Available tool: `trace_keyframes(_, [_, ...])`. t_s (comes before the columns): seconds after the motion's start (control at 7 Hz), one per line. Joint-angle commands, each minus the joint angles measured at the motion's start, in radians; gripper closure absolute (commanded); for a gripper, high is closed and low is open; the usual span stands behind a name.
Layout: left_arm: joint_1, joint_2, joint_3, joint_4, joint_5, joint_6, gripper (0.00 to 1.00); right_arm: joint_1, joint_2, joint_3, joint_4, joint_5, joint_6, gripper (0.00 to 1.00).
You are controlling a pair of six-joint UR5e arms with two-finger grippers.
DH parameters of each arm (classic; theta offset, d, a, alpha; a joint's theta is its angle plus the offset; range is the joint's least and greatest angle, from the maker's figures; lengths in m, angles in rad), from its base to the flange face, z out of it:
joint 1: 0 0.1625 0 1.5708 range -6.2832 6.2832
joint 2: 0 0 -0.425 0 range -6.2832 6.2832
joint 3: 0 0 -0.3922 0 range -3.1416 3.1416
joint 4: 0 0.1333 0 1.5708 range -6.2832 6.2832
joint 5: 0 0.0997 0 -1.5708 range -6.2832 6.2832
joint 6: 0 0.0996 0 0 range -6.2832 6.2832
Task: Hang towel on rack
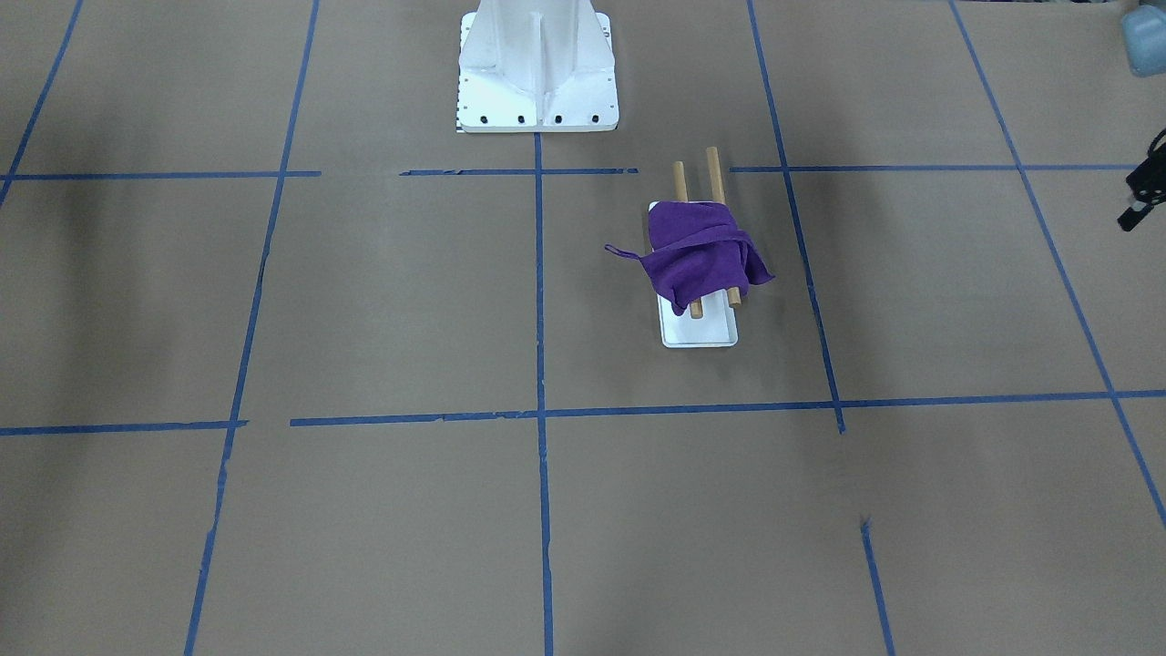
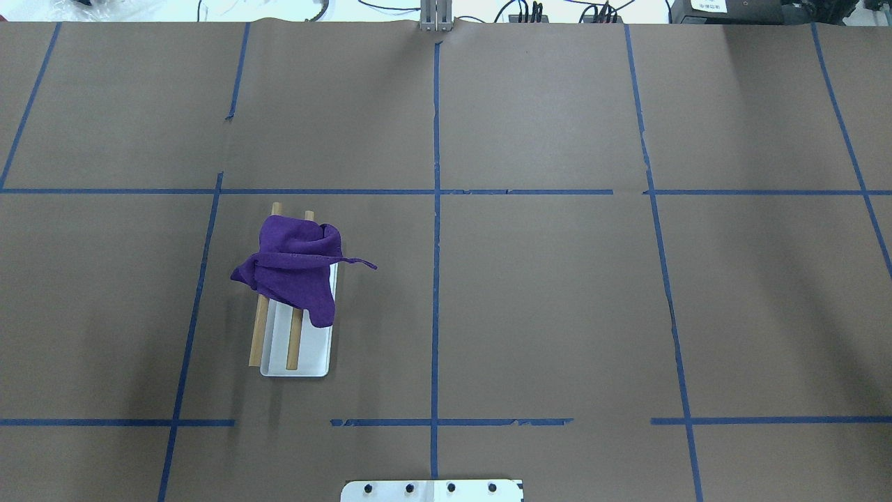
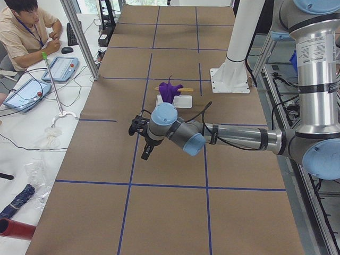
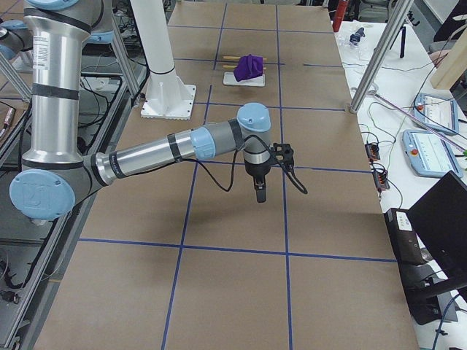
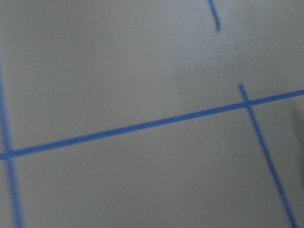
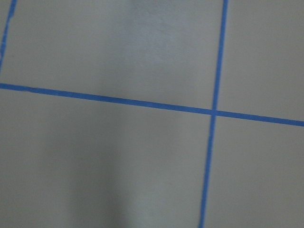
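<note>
In the front-facing view I see the towel (image 1: pixel 697 260) bunched over both wooden rods of the rack (image 1: pixel 715 173). It hangs down toward the white base (image 1: pixel 700 333) under them. The rack is on the robot's left half of the table (image 1: pixel 383 301), not far from the pedestal (image 1: pixel 537 68). A dark bit of hardware at the right edge may be part of my left arm, but too little shows to be sure.

From overhead, the towel covers the end of the rods farther from the robot and leaves the nearer end bare. A thin purple strip sticks out sideways toward the centre tape line (image 2: pixel 435 279).

In the left side view the left gripper (image 3: pixel 144 155) hangs above the table, pointing down, well apart from the rack. I cannot tell how its fingers are set. An operator (image 3: pixel 24 29) sits at the desk beside the table.

In the right side view the right gripper (image 4: pixel 260 194) also points down over the paper, far from the towel. I cannot tell its state either.

Both wrist cameras give me only blurred brown paper crossed by blue tape.
</note>
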Motion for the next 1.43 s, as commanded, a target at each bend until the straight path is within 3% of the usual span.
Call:
trace_keyframes(0.0, [-0.114,-0.018,-0.031,0.324,0.001,0.210,0.00,0.174,-0.001,-0.031,-0.223,0.017,-0.345,0.00])
trace_keyframes(0.14, [-0.113,-0.047,-0.068,0.465,0.006,0.209,0.00,0.174,-0.007,-0.033,-0.259,0.023,-0.343,0.00])
trace_keyframes(0.29, [-0.111,-0.037,-0.057,0.505,0.098,0.210,0.00,0.173,-0.010,-0.051,-0.252,0.025,-0.340,0.00])
trace_keyframes(0.57, [-0.105,0.047,-0.033,0.506,0.113,0.216,0.00,0.168,-0.024,-0.112,-0.242,0.022,-0.358,0.00])
trace_keyframes(1.29, [-0.105,0.046,-0.031,0.493,0.102,0.212,0.00,0.071,-0.047,-0.123,-0.242,0.050,-0.349,0.00])
